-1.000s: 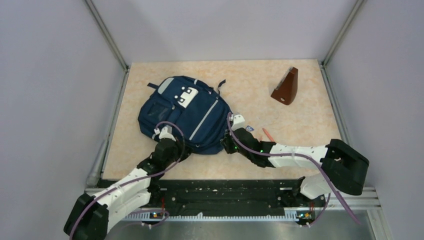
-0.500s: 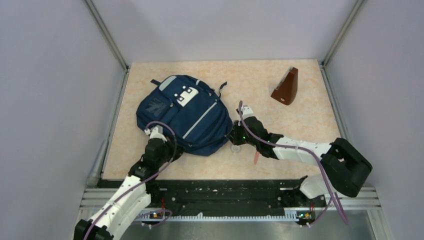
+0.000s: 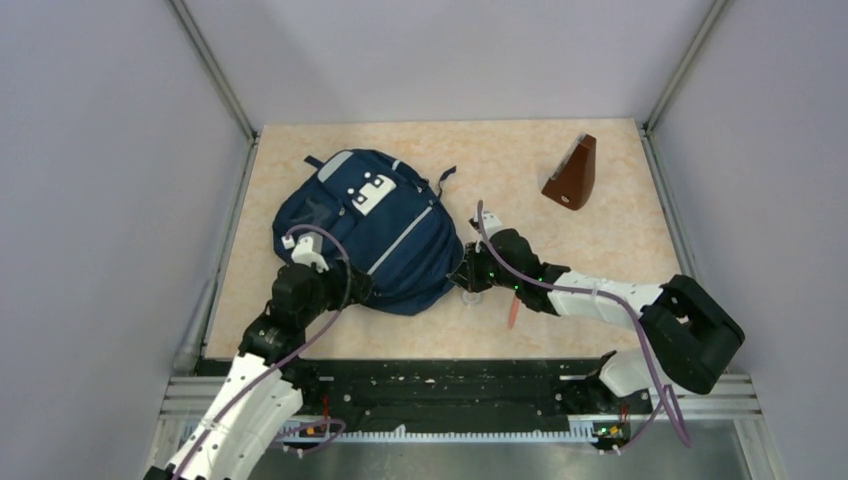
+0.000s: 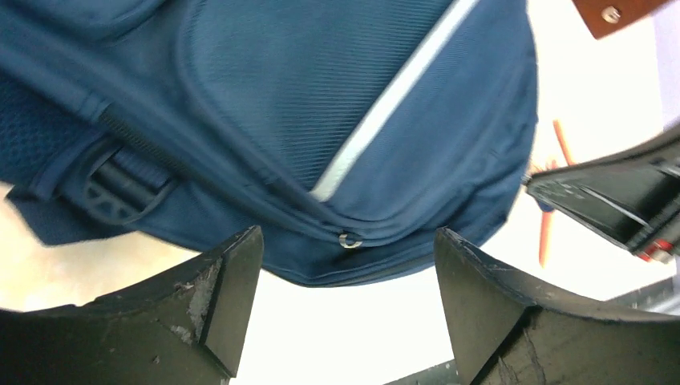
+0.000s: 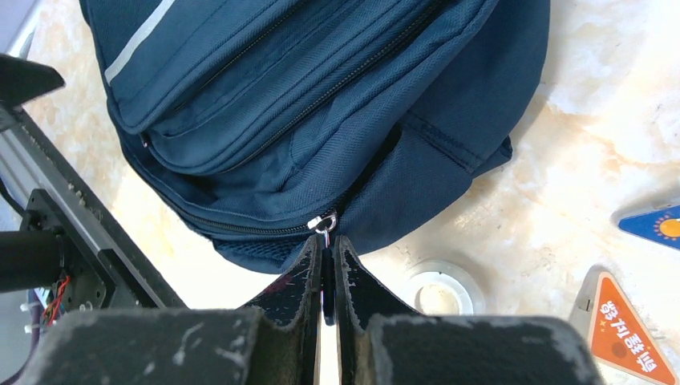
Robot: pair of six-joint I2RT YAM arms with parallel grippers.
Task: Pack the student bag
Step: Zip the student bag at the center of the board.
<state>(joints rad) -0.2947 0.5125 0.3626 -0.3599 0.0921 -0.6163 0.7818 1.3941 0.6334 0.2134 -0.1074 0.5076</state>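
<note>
While the student bag [image 3: 372, 228] lay on the left half of the table [image 3: 600, 250], the left gripper [image 4: 345, 261] gaped wide beside it and the right gripper [image 5: 329, 253] pinched its zipper pull [image 5: 324, 224].

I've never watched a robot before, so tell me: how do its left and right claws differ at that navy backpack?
The left claw gapes wide, gripping nothing; the right claw is pinched shut on the small metal zip pull. The left claw sits at the navy blue fabric backpack's near-left edge, the right claw at its near-right edge. Both are black, with two fingers.
</note>
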